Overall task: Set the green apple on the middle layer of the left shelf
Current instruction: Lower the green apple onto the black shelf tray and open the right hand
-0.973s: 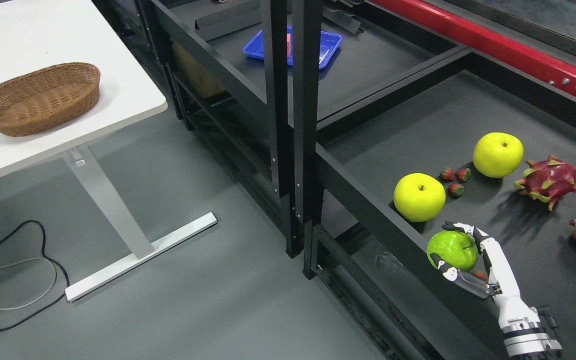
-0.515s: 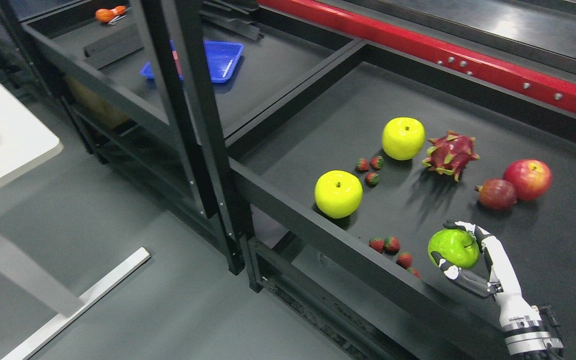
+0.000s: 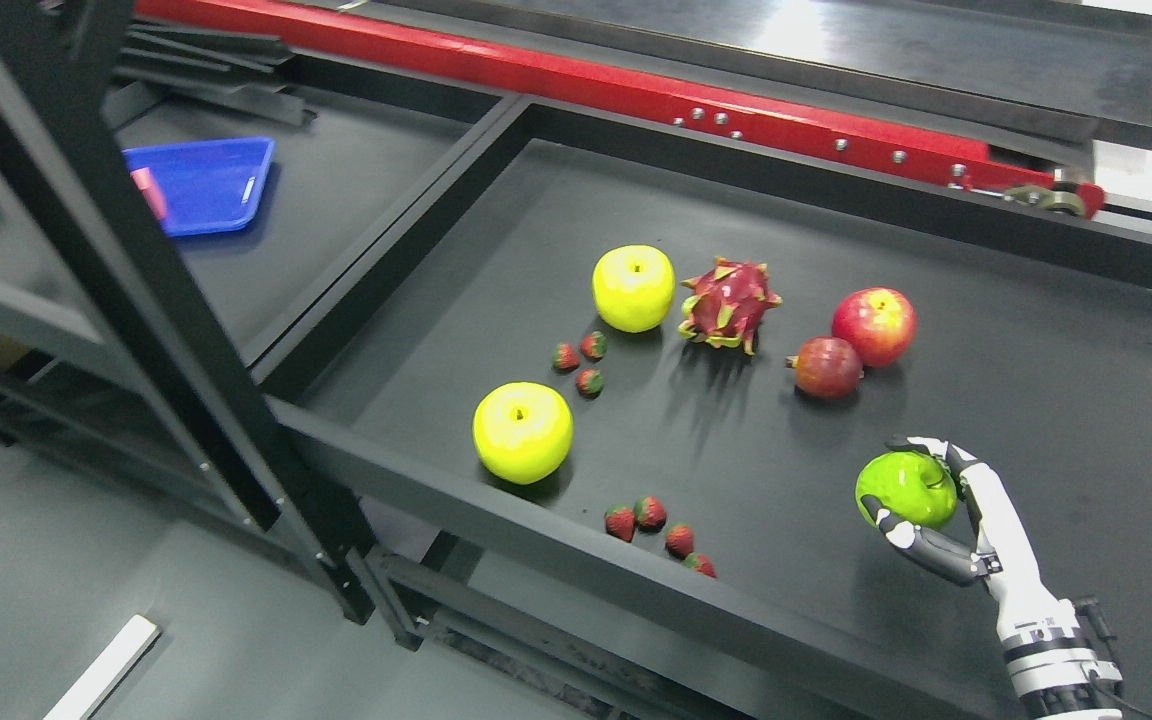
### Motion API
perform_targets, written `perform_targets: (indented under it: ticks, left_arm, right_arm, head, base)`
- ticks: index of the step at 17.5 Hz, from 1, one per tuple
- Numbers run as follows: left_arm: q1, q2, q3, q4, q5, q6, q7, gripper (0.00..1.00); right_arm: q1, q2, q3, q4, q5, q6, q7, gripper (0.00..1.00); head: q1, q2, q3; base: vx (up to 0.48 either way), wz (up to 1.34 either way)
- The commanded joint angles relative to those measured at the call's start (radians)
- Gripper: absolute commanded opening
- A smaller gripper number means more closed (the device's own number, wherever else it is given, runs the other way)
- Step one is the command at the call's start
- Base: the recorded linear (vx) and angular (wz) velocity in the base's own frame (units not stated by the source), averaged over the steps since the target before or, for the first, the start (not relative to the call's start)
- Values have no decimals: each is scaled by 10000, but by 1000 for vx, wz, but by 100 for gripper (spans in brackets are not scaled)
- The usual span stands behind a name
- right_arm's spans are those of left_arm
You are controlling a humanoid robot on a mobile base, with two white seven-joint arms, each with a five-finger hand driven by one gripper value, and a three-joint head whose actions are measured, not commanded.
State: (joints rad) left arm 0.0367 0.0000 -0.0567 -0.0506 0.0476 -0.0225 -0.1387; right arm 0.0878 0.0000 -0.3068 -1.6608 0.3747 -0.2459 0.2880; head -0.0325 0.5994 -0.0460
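On the dark shelf (image 3: 1036,380) sit two yellow apples, one at ten o'clock (image 3: 633,287) and one at eight o'clock (image 3: 522,431). There is one green apple (image 3: 906,488) at four o'clock, one red apple (image 3: 873,326) at one o'clock, one pomegranate (image 3: 826,367) beside it, and one dragon fruit (image 3: 728,304) at twelve. Strawberries number seven: a group of three (image 3: 579,364) at nine o'clock and a row of four (image 3: 658,528) at six o'clock. One blue tray (image 3: 202,182) lies far at ten o'clock.
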Motion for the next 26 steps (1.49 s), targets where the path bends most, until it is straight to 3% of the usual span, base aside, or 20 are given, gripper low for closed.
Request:
perform_targets:
  ticks: [1, 5, 9, 21, 22, 23, 24, 26]
  left_arm:
    - [1, 175, 0, 0, 0, -36, 7, 100]
    - [1, 175, 0, 0, 0, -21, -9, 100]
    - [1, 175, 0, 0, 0, -21, 7, 100]
    - [1, 175, 15, 0, 0, -21, -9, 100]
    - [1, 175, 0, 0, 0, -21, -9, 100]
    - [1, 175, 0, 0, 0, -36, -9, 100]
    - [1, 175, 0, 0, 0, -21, -9, 100]
    - [1, 175, 0, 0, 0, -21, -9, 100]
  right_arm:
    - [-630, -275, 412, -51, 1617, 1167, 370, 0]
    - [-1107, -369, 1563, 41, 4026, 1646, 510, 1]
    - [-1474, -323, 2055, 665, 4366, 1738, 648, 2]
    - [-3286, -368, 1964, 2879, 4490, 2122, 633, 6]
    - [-3316, -353, 1964, 2894, 4490, 2122, 633, 21]
    - [-3317, -353, 1964, 2894, 4445, 2122, 633, 51]
    - [-3271, -353, 1949, 2879, 4353, 2076, 663, 100]
    - [-3164, -353, 1781, 2818, 4291, 2045, 663, 100]
  head:
    - [0, 0, 0]
    - [0, -1, 0]
    - [0, -1, 0]
    - [0, -2, 0]
    - [0, -2, 0]
    - [0, -2, 0]
    - [0, -2, 0]
    - [0, -2, 0]
  base:
    - [117, -328]
    - [88, -365]
    - [79, -226]
    - [19, -46]
    - [0, 0]
    - [0, 0]
    - [0, 0]
    - [0, 0]
